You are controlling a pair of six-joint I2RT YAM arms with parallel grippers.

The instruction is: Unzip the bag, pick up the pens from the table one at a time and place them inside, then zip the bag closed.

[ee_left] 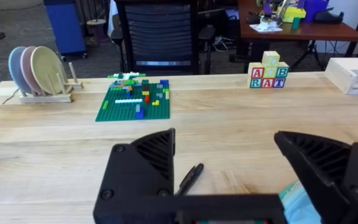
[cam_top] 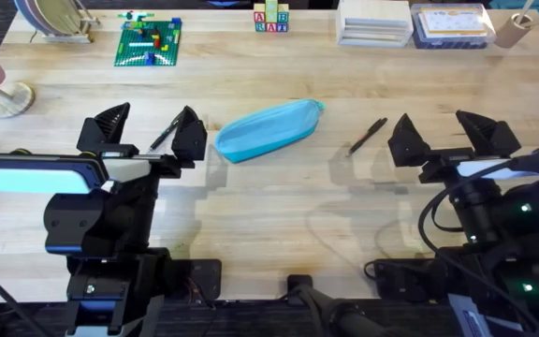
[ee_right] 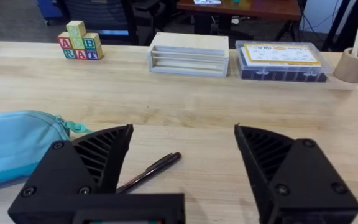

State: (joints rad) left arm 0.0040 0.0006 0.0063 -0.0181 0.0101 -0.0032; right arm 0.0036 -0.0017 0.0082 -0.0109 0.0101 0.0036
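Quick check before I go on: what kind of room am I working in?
Likely an office or lab workspace: a wooden table holds a brick baseplate and letter blocks, with an office chair and desk behind.

A light wooden counter (cam_top: 279, 215) holds a blue bag (cam_top: 268, 131) at its middle, with one black pen (cam_top: 165, 136) left of the bag and another pen (cam_top: 368, 135) to its right.
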